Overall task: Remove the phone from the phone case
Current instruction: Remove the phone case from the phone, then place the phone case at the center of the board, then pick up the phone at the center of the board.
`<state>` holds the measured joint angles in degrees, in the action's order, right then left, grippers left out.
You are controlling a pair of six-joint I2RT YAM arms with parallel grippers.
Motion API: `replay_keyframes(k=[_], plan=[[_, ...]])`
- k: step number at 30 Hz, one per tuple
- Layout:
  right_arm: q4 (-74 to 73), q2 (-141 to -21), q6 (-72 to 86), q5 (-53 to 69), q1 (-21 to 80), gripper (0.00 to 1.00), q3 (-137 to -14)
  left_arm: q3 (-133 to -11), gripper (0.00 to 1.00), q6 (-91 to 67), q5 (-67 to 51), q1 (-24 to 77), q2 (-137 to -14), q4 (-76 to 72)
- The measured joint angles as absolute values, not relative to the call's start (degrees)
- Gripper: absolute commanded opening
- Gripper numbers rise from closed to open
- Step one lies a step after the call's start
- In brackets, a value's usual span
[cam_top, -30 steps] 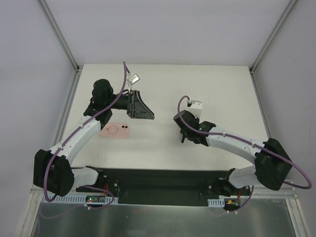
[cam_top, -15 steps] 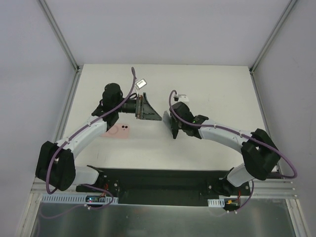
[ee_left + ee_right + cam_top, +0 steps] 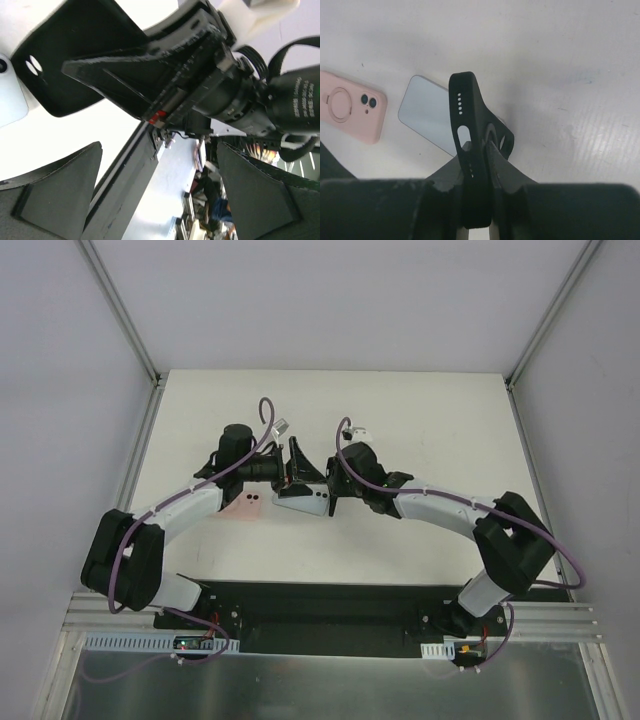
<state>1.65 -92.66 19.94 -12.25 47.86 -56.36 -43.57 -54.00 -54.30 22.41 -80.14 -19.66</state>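
Black phone case (image 3: pixel 470 115) is what you've got pinched in the R gripper (image 3: pixel 476 170). Its two fingers (image 3: pixel 445 182) press on the case's lower part from either side. The case stands on edge, roughly upright w/ a slight tilt (thin side, port holes and a slot toward the R wrist cam).

The phone (image 3: pixel 427 114), a pale blue-grey slab, lies flat on the white table (image 3: pixel 560 60), out of the case. In the R wrist view it sits just beyond the case and to its left. I can't tell whether case and phone touch. From the top cam, the phone lies just on the near side of the spot where your two grippers meet, around mid-table.

Your L gripper (image 3: pixel 159 197) is spread wide, w/ nothing btw its dark pads (image 3: pixel 60 195). It faces the R gripper head-on at close range. In the L wrist view the black case shows at upper left. A pale rounded corner w/ a lens, prob. the phone, sits at the far left edge.

A pink case (image 3: pixel 350 106) w/ a ring and two lenses lies flat on the table, left of the phone in the R wrist view and apart from it.
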Motion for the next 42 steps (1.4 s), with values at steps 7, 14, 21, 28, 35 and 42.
replay_keyframes(k=[7,14,21,28,35,42], plan=[[4.1,-92.4,22.9,-10.3,47.8,0.01,-55.2,-43.2,0.96,-52.2,-48.8,21.3,-78.9,-13.7],[-0.9,-88.4,26.3,-8.0,45.3,0.02,-49.6,-43.4,0.97,-48.4,-47.2,18.6,-76.8,-6.8],[-8.4,-77.5,24.9,-3.3,31.6,0.23,-42.7,-43.4,0.97,-43.9,-45.8,11.6,-70.8,1.7],[-17.3,-74.5,21.1,-6.3,14.2,0.93,-44.1,-43.1,0.99,-40.9,-40.7,4.6,-64.9,12.1],[-25.4,-72.8,17.3,-11.2,11.3,0.97,-50.9,-42.4,0.99,-39.5,-28.1,-3.2,-60.2,24.1],[-26.9,-72.7,14.0,-11.5,19.1,0.97,-53.8,-42.3,0.99,-41.2,-16.8,-4.6,-64.7,33.4]])
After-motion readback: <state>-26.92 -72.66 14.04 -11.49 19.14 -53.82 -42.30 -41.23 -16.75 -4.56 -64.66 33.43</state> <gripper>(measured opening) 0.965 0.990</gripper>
